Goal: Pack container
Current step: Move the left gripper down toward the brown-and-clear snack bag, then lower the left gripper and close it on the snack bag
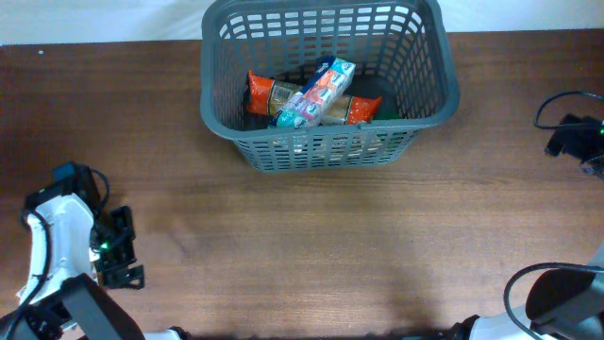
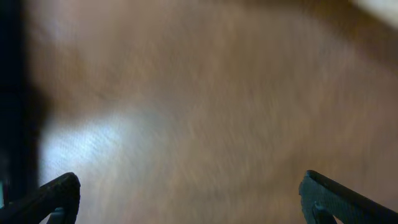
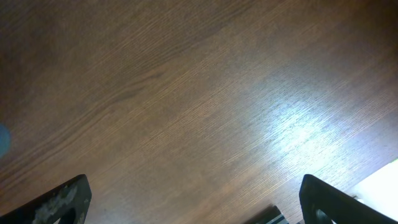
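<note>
The dark grey lattice basket (image 1: 427, 93) stands at the back middle of the wooden table in the overhead view. Inside it lie several snack packets: an orange-and-brown one (image 1: 269, 93), a blue-and-white one (image 1: 318, 92) lying across the middle, and another orange one (image 1: 351, 109). My left gripper (image 1: 118, 253) is at the front left, far from the basket; its wrist view shows its fingers (image 2: 193, 199) spread wide over blurred bare wood. My right gripper (image 3: 193, 199) is open and empty over bare wood; in the overhead view it shows at the table's right edge.
My black right gripper and its cable are at the table's right edge. A white surface lies beyond the table's back edge (image 1: 104, 21).
</note>
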Robot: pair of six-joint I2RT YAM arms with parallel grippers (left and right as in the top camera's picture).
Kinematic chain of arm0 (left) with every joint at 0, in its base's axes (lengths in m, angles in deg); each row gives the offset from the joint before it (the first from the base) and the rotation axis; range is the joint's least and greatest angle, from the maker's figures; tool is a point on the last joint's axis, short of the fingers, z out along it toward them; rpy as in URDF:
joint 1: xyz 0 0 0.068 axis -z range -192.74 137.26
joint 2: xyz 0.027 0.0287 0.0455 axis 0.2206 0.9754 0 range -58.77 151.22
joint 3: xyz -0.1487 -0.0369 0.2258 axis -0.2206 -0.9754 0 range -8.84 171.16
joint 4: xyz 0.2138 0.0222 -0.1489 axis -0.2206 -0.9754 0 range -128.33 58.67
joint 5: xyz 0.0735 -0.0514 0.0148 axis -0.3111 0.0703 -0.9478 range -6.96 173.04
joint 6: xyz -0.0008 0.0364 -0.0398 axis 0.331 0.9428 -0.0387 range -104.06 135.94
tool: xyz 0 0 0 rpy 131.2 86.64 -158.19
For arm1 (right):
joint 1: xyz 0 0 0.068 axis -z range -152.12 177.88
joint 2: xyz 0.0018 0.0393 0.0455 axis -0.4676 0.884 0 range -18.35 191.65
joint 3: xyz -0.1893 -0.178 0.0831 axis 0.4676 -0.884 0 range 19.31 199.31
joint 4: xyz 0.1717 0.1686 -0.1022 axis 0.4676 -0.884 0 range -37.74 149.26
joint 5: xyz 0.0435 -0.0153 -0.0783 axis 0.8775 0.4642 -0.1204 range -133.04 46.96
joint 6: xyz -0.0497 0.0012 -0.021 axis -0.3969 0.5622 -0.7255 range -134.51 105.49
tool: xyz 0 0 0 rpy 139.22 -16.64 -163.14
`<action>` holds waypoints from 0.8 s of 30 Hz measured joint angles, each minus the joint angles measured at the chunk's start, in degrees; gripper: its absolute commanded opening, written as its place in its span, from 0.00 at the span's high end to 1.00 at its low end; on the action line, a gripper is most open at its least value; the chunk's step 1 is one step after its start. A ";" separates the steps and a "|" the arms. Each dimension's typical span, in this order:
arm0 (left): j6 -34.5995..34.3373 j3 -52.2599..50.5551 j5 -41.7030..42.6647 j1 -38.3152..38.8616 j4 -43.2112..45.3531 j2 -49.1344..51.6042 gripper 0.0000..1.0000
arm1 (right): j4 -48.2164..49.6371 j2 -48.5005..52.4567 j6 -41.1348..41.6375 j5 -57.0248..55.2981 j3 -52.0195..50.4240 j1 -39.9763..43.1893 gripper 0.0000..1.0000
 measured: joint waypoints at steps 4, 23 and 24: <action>-4.83 3.08 -7.89 -1.11 -6.84 0.00 0.01 | 0.00 0.00 0.00 0.00 0.00 0.00 0.02; 48.59 7.52 -3.08 -2.58 14.08 0.00 0.01 | 0.00 0.00 0.00 0.00 0.00 0.00 0.01; 51.87 7.52 -3.37 -2.58 14.08 0.00 0.01 | 0.00 0.00 0.02 0.00 0.00 0.00 0.01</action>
